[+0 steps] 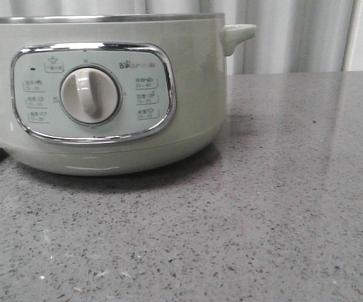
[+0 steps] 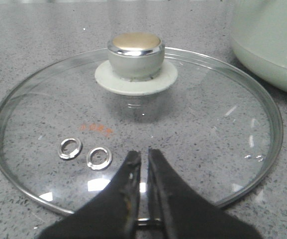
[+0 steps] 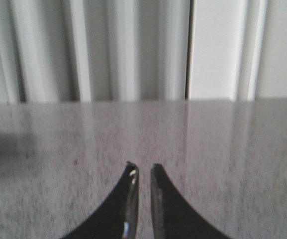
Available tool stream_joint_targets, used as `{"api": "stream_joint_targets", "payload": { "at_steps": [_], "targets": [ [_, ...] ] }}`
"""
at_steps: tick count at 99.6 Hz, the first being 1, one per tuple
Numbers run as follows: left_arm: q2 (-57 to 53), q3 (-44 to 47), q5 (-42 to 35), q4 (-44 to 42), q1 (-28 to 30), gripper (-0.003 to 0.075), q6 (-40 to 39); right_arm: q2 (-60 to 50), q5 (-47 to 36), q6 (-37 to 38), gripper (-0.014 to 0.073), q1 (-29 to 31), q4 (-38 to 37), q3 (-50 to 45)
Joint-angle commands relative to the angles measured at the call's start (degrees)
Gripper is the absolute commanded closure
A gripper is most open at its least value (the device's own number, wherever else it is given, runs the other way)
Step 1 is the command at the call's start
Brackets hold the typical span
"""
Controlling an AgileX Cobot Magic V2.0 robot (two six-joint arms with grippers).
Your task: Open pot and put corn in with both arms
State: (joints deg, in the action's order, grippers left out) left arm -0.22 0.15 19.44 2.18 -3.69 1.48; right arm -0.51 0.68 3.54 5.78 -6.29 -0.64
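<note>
Both end effectors [image 2: 144,158] [image 3: 144,172] nearly closed, empty

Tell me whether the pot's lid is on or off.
Off. The glass lid lies flat on the counter, knob up, beside the pot, with the left gripper over its near edge.

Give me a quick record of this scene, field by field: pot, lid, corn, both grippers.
pot: pale-green cooker on the grey countertop, dial facing the front camera
lid: glass lid off the pot, lying flat on the countertop beside it, knob up
corn: not visible in any view
left gripper: over the lid's near edge, fingers nearly together, nothing seen between them
right gripper: above bare countertop, fingers nearly together, holding nothing
</note>
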Motion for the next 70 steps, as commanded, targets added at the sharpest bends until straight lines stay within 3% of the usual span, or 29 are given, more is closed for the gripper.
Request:
{"api": "stream_joint_targets", "payload": {
  "at_steps": [1,27,70],
  "targets": [
    [-2.0,0.3,-1.6,0.2,0.3,0.0741,-0.4,-1.3,0.8,-0.2,0.061,0.4,-0.6,-1.1],
    [-2.0,0.3,-1.6,0.2,0.3,0.0741,-0.4,-1.3,16.7,-0.2,0.061,0.4,-0.6,-1.1],
    [-2.0,0.3,-1.6,0.2,0.3,0.0741,-0.4,-1.3,16.7,-0.2,0.061,0.4,-0.6,-1.1]
  ]
}}
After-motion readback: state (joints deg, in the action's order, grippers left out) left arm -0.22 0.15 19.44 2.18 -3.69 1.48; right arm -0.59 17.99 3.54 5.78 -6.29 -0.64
